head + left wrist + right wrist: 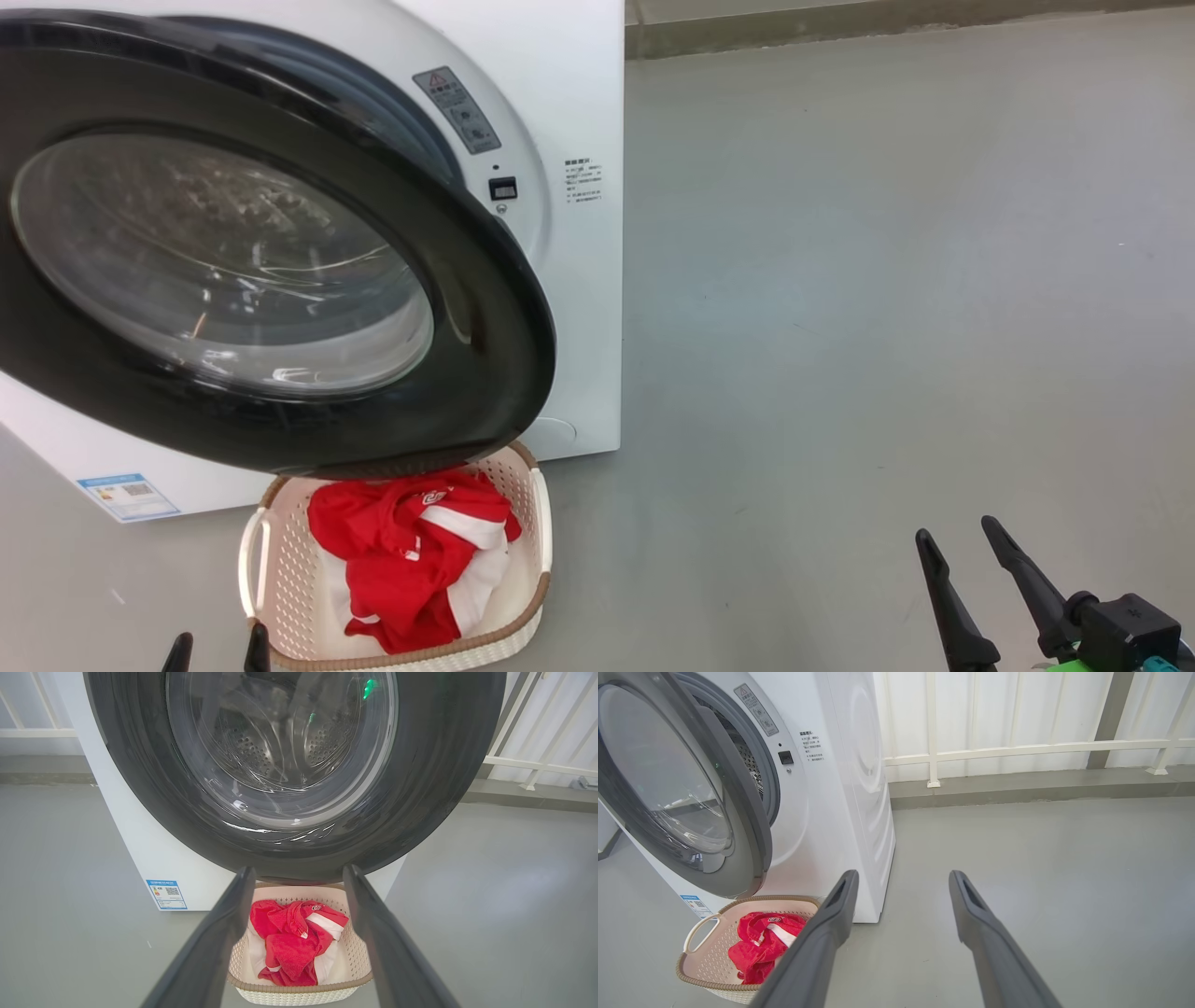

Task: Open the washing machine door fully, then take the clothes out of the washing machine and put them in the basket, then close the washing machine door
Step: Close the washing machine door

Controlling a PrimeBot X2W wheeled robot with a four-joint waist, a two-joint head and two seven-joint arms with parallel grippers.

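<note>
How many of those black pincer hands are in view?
2. The left gripper is at the head view's lower left, beside the basket; the right gripper at lower right, above the floor. Both open.

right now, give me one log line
door open; clothes in basket; left gripper open, empty; right gripper open, empty; next: close door

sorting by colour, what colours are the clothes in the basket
Bright red fabric clothes with white panels; left wrist view shows them best.
</note>
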